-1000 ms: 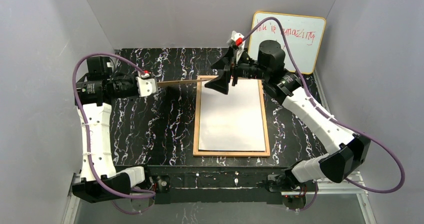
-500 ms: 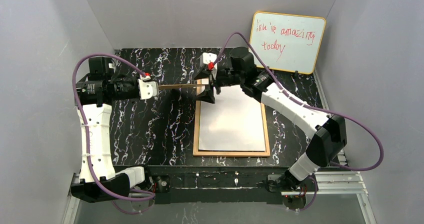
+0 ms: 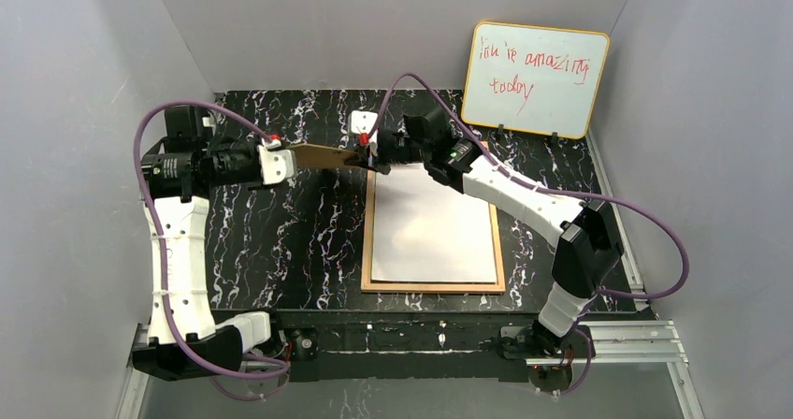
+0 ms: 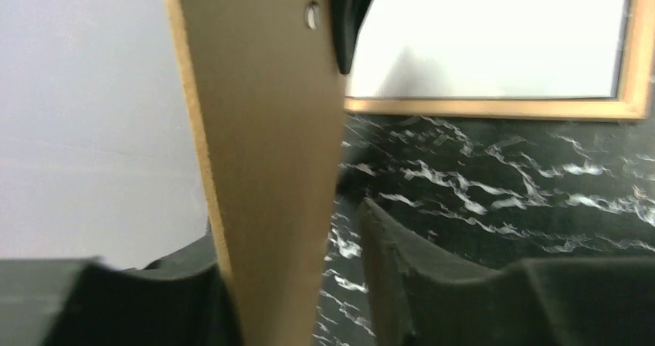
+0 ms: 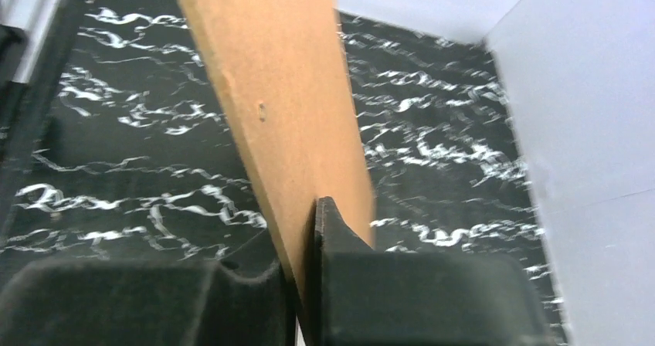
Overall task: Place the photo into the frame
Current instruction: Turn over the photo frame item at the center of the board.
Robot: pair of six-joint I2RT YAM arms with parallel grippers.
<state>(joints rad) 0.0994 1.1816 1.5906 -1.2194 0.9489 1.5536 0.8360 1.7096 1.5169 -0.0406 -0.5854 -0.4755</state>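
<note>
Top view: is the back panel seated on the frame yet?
No, the back panel is held in the air off the far-left corner of the frame, not lying on it.

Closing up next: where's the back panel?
Top view: the back panel hangs left of the frame's far corner, between the left gripper and right gripper.
</note>
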